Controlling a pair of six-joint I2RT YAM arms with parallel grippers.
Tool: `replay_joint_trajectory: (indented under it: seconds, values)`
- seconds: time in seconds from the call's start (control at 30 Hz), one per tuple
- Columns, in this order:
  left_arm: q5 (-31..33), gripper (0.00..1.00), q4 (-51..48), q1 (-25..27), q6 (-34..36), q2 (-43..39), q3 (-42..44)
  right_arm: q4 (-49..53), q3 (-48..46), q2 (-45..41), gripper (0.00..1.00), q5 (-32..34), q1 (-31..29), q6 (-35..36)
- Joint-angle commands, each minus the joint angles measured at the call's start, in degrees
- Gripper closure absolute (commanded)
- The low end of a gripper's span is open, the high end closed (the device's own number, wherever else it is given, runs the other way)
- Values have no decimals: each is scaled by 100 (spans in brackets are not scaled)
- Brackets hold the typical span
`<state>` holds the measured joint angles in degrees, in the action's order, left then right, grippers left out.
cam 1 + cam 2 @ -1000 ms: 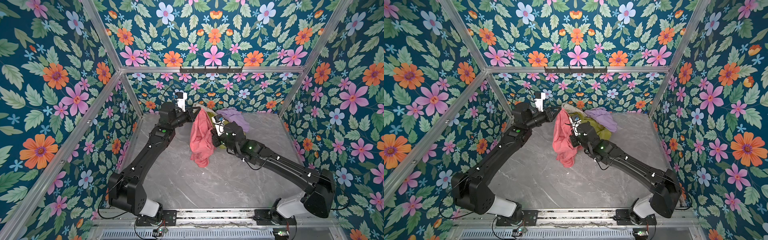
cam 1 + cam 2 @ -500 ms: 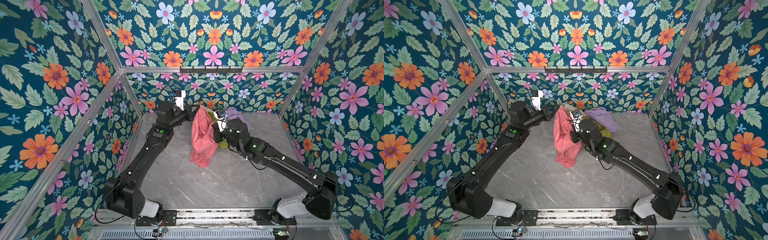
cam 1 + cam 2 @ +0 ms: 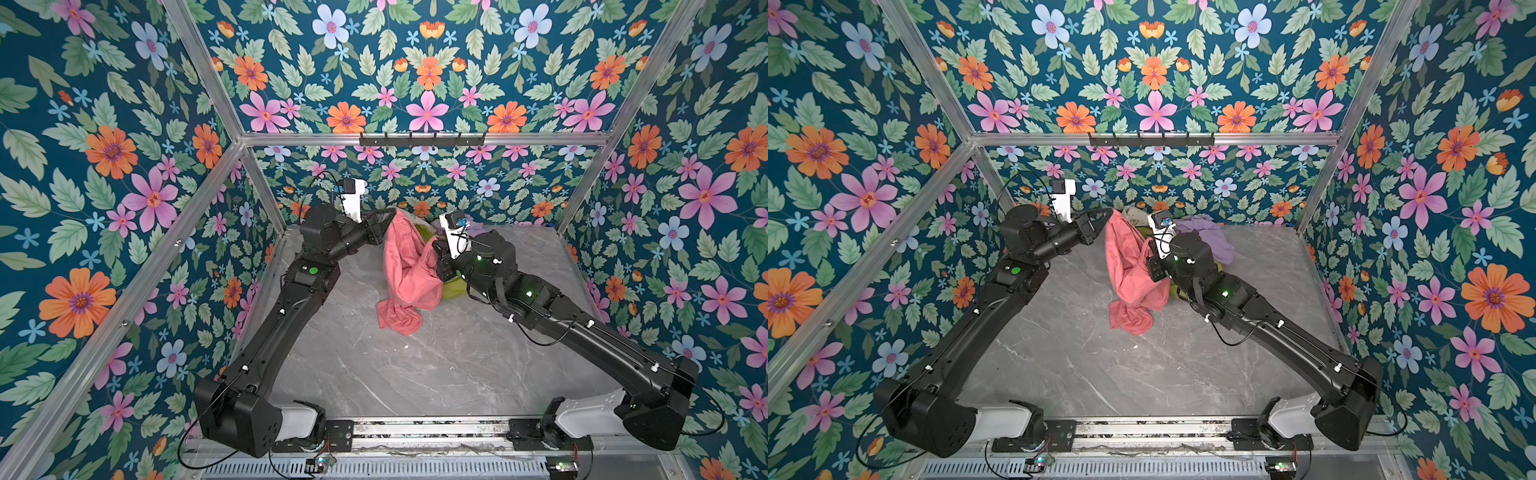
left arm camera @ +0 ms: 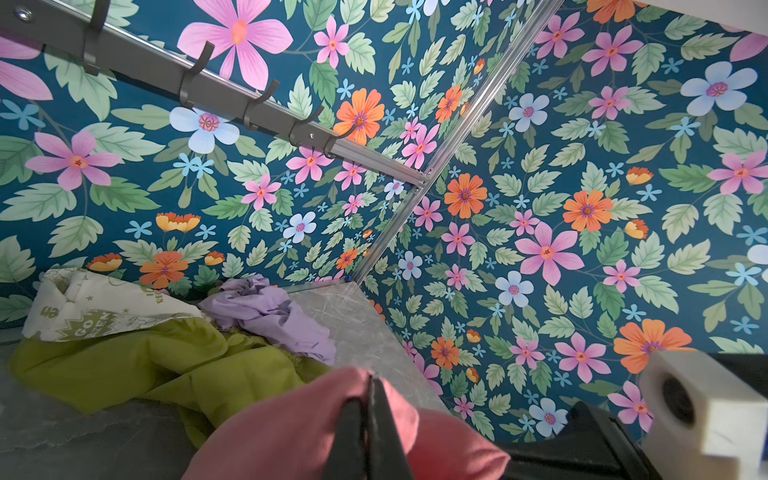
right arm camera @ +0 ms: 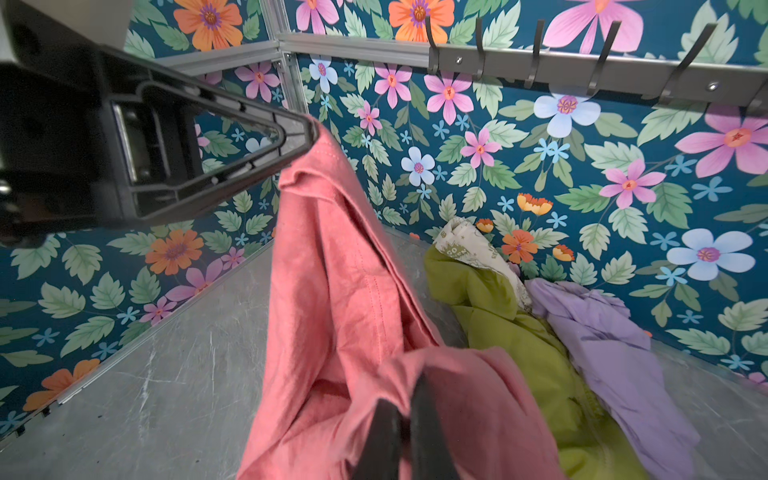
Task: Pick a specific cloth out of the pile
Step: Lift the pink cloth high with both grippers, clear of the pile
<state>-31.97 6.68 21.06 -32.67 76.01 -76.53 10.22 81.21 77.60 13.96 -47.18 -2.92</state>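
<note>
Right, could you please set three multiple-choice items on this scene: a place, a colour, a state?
1. The pile lies: A at the back; B at the front; C far left.
2. The held cloth is: A lilac; B salmon-pink; C olive-green.
3. The left gripper and right gripper are: A open; B shut on the cloth; C shut on nothing.
A: the heap sits against the back wall.
B: it shows pink in every view.
B: pink fabric is pinched in both closed jaws.

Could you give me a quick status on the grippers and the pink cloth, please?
Left gripper shut on pink cloth, top end. Right gripper shut on lower fold. Cloth lifted, tail on table. Pile behind, nothing blocking.
</note>
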Motion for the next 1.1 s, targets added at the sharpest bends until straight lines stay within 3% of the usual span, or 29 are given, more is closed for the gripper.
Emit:
replay_joint_trajectory:
  seconds: [0.0,0.37,0.6,0.87,1.07]
  values:
    - [-42,100,90,12,35,-101,-8,116,133,-118,100,98,-1,-2]
    - [-188,100,-173,165,-108,-291,-442,867,742,-524,100,55,-1,-114]
    - [56,100,-770,309,138,-419,-824,1248,1180,-687,100,70,-2,-61]
    - [1018,100,-1048,637,314,-812,-767,1678,1588,-792,100,125,2,-40]
    - [2106,100,-1971,1144,484,-679,-1372,2030,1920,-826,100,143,0,-76]
